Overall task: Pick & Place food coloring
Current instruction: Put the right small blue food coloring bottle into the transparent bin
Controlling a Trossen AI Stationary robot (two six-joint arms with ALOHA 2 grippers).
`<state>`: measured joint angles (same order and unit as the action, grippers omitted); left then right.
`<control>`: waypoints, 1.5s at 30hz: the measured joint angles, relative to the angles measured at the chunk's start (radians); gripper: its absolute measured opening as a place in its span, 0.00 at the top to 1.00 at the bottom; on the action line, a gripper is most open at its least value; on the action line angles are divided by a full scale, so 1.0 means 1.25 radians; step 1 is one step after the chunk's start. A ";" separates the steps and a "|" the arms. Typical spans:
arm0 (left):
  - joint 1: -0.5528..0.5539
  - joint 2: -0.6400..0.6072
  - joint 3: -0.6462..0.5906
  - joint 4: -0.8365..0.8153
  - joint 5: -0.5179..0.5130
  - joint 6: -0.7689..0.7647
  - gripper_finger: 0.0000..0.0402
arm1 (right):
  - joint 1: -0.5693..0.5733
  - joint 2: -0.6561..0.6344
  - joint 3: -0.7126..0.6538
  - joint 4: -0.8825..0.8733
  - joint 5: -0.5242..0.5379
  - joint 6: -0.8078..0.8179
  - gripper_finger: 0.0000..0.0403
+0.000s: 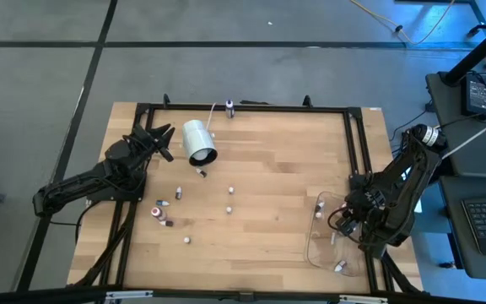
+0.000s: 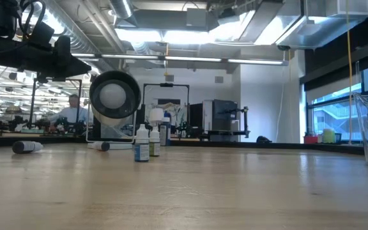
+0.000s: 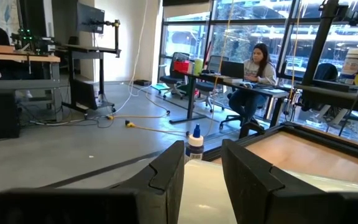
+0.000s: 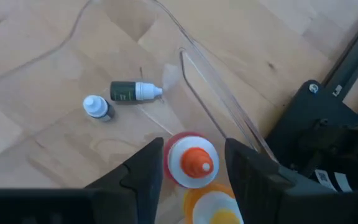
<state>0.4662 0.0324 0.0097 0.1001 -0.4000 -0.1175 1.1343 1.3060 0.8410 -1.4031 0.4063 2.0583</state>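
Progress is judged early: about four food coloring bottles are seen in the clear bin at lower right of the high view; about ten remain scattered on the worktop centre-left. An orange-tipped bottle sits below the right gripper jaws, spread slightly, in the bin. The left gripper, jaws narrowly apart and empty, hangs upper left beside the white cylinder.

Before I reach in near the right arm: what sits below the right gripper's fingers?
In the right wrist view, a red-and-orange capped bottle sits below the right gripper fingers, in the clear container.
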 joint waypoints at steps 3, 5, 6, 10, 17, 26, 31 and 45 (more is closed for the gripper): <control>0.000 0.000 0.000 0.000 0.000 0.000 0.74 | 0.000 0.000 0.000 -0.008 -0.029 0.006 0.58; 0.000 0.000 0.000 0.000 0.000 0.000 0.74 | 0.000 0.000 0.008 -0.031 -0.034 0.023 0.58; 0.000 0.000 0.000 0.000 0.000 0.000 0.74 | 0.000 0.000 0.017 -0.046 -0.034 0.029 0.58; 0.000 0.000 0.000 0.000 0.001 0.000 0.74 | 0.000 0.000 0.080 -0.120 -0.032 0.045 0.58; 0.000 0.000 0.000 0.000 0.001 0.000 0.74 | -0.004 -0.002 0.177 -0.133 0.179 -0.062 0.58; 0.000 0.000 0.000 0.000 -0.001 0.000 0.74 | -0.102 -0.054 0.179 -0.136 0.459 -0.259 0.58; 0.000 0.000 0.000 0.001 -0.002 0.000 0.74 | -0.185 -0.101 0.178 0.000 0.475 -0.487 0.58; 0.000 0.000 0.000 0.000 -0.001 0.000 0.74 | -0.562 -0.126 0.006 0.903 -0.039 -1.523 0.58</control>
<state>0.4662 0.0324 0.0097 0.1005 -0.4011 -0.1173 0.4314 1.1488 0.8480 -0.2738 0.3569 0.1540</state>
